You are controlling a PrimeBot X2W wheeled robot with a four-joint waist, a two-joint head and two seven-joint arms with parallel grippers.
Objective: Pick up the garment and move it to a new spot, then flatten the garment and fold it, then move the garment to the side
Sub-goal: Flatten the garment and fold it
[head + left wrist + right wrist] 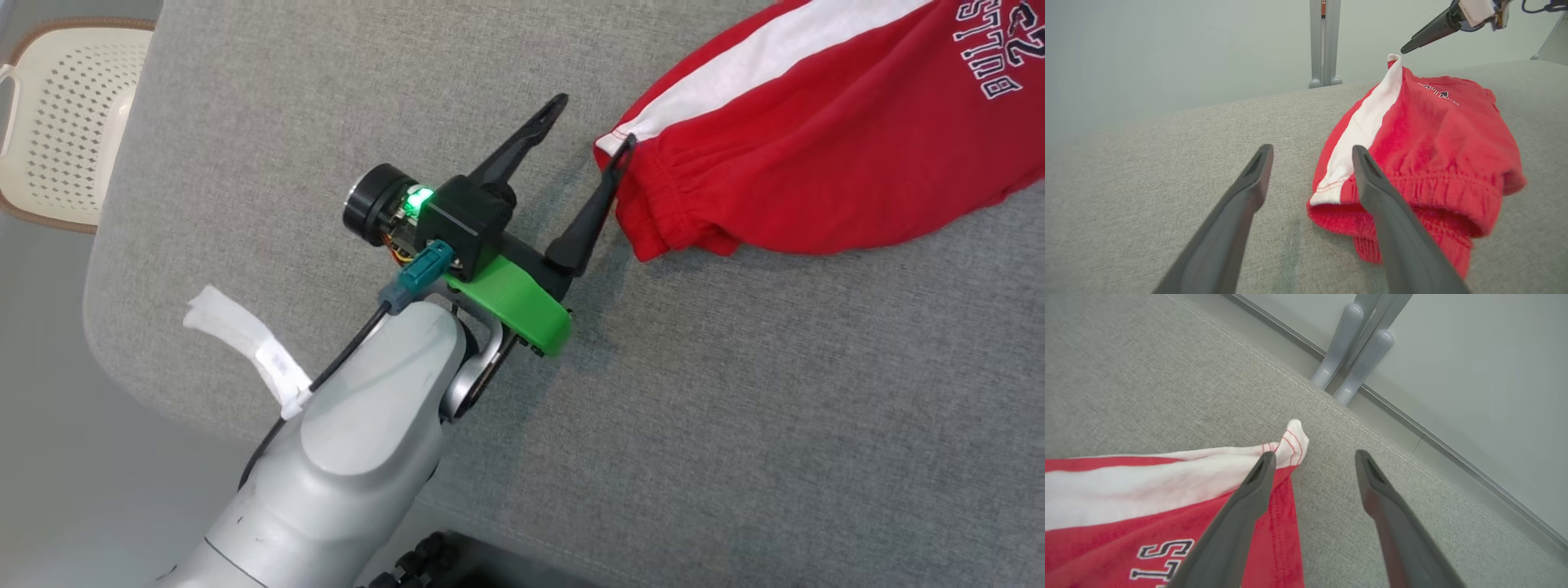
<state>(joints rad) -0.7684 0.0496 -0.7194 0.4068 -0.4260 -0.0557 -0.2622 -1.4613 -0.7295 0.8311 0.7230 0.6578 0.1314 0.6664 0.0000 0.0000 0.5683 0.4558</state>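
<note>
The left gripper (594, 124) has its two dark fingers spread apart, with nothing between them. In the head view, the finger nearer the garment (816, 163) has its tip right at the white-striped corner of the elastic waistband. Whether it presses the cloth or only meets it cannot be told. In the left wrist view that same finger lies across the waistband and hides part of it, while the other finger is over the bare grey table (735, 408).

The garment is a pair of red shorts with a white side stripe. It lies rumpled on the table's fabric top, to the right of the left gripper. The head view cuts it off at the top and right edges, and the upside-down lettering "BULLS" is partly lost there. The left wrist view takes in its far end, where a white corner stands up just under a dark finger (1425, 34) of the right gripper (1314, 455).

The right gripper is also spread wide and holds nothing. In the right wrist view, one finger covers part of the red hem and lettering beside that white corner, and the other is over bare table near its stitched edge. Contact with the cloth is hard to judge.

Past that edge stand a grey post (1351, 355) and pale floor (1474, 375). In the head view a cream perforated basket (65, 122) sits beyond the table's left side, cut off by the frame.
</note>
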